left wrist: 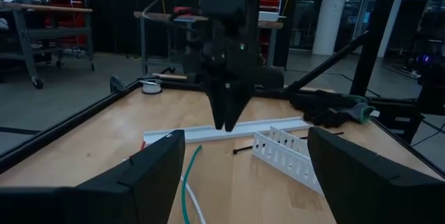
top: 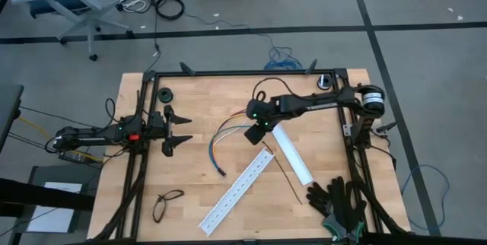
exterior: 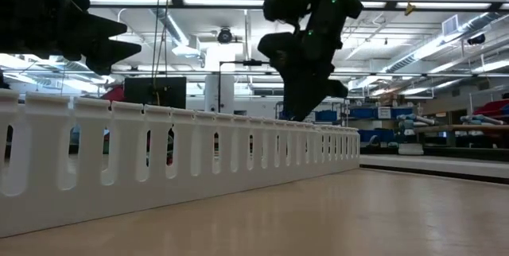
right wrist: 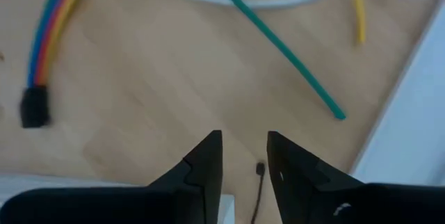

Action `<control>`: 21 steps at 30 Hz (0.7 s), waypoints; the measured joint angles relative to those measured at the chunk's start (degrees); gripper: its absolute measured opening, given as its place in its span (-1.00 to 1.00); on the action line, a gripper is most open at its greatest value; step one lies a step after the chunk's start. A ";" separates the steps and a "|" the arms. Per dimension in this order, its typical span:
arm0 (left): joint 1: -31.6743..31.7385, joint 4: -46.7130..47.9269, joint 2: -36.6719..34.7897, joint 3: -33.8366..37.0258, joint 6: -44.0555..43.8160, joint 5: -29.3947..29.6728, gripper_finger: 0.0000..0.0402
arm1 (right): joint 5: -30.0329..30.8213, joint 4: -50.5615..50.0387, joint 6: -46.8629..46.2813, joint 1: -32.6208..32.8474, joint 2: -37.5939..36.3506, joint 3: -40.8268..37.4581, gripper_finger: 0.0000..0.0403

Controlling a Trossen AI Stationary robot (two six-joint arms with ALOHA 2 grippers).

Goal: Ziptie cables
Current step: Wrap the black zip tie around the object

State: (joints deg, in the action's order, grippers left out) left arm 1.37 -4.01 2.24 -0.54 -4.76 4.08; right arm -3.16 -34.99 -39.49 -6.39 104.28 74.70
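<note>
**Q:** State of the working tool?

**A:** The right gripper (right wrist: pixel 243 160) points down at the table with its fingers parted only a narrow gap and nothing between them. Directly below the tips lies a thin black ziptie (right wrist: pixel 256 189) — its head shows in the gap, untouched. The left gripper (top: pixel 176 129) waits well off to the side, fingers spread wide, also empty.

**Q:** Where are the cables relative to the right gripper?

**A:** The cables (top: pixel 222 135) lie flat on the table (top: pixel 190 176) just beside the tips, on the left-arm side. The green and yellow strands end nearest the fingers; the bundled blue, red and orange run leads away to a small dark connector. One white rail (top: pixel 293 154) sits close on the other side of the tool.

**Q:** Handling properties?

**A:** Judged light, limp and springy — the strands will likely fan apart again unless gathered. The insulation is probably smooth, so a loose pinch may slip.

**Q:** Recommended grasp?

**A:** Take the bundle where the strands run together, not at the splayed ends. The ziptie is thin and flat to the wood; pick it up near its head.
</note>
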 joint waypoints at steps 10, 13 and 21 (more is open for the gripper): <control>0.02 -0.33 0.01 0.00 0.00 0.00 0.39 | -0.04 -9.70 -2.97 2.77 0.47 0.07 -0.57; 0.02 -0.48 0.02 0.02 -0.02 0.00 0.39 | 1.53 -12.71 -3.78 4.33 0.47 0.07 -0.57; 0.02 -0.46 0.01 0.00 0.00 0.00 0.39 | 2.91 -14.35 -5.10 9.12 0.42 0.07 -0.59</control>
State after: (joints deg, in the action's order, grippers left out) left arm 1.39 -4.47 2.26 -0.53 -4.76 4.08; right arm -0.25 -49.34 -44.59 2.73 104.71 74.76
